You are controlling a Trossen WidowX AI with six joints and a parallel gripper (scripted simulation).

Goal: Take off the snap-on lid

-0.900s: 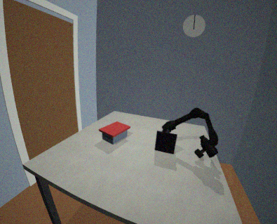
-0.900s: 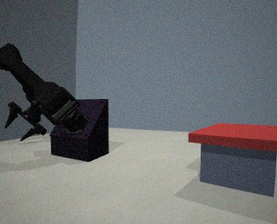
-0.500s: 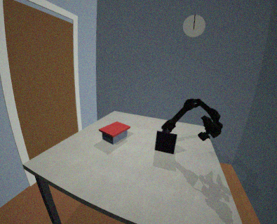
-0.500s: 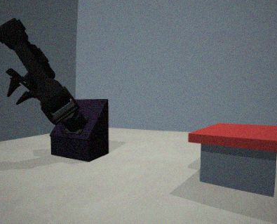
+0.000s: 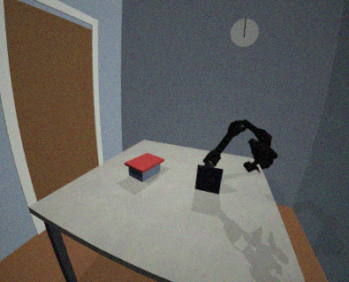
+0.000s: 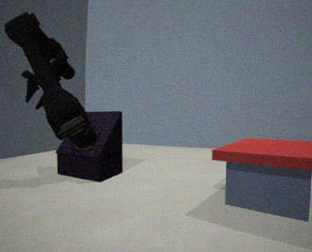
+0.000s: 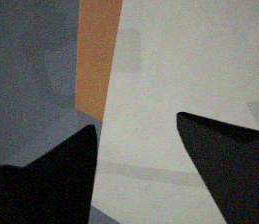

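From the top view, the red lid (image 5: pixel 144 161) sits snapped on the blue storage box (image 5: pixel 147 172) on the counter (image 5: pixel 132 227), well left of the arm's black base (image 5: pixel 208 179). The tool (image 5: pixel 253 165) hangs beyond the base, at the counter's far edge. From the exterior view, lid (image 6: pixel 272 152) and box (image 6: pixel 268 193) stand right of the base (image 6: pixel 91 156). In the wrist view, the tool (image 7: pixel 137 150) is half-open, holding nothing.

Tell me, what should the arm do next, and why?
Probably swing across toward the red lid. The gripper hangs near the table's far edge holding nothing, on the opposite side of its base from the box, whose lid is still on.
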